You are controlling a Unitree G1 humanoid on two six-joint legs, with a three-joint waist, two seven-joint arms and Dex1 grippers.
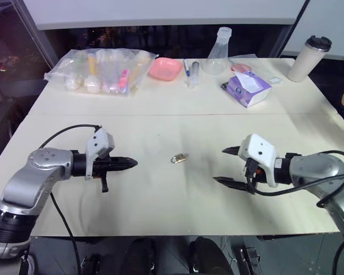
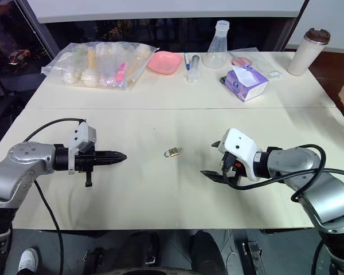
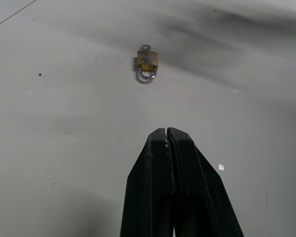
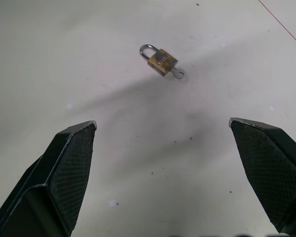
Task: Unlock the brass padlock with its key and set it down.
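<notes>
- Padlock [image 1: 179,158] lies flat on counter [image 1: 160,114], frame centre, key in its base, between both claws, touching neither.
- Left claw [image 1: 133,163]: pressed together, empty.
- Right claw [image 1: 225,166]: spread wide, empty.

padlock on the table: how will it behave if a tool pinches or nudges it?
The brass padlock lies flat, so it will probably slide, not roll. Smooth metal and a small body suggest a slippery pinch. The key seated in it may lever it round when nudged.

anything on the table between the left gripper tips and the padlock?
Nothing: the stretch of table between the shut left gripper and the brass padlock is bare, clearest in the left wrist view.
</notes>
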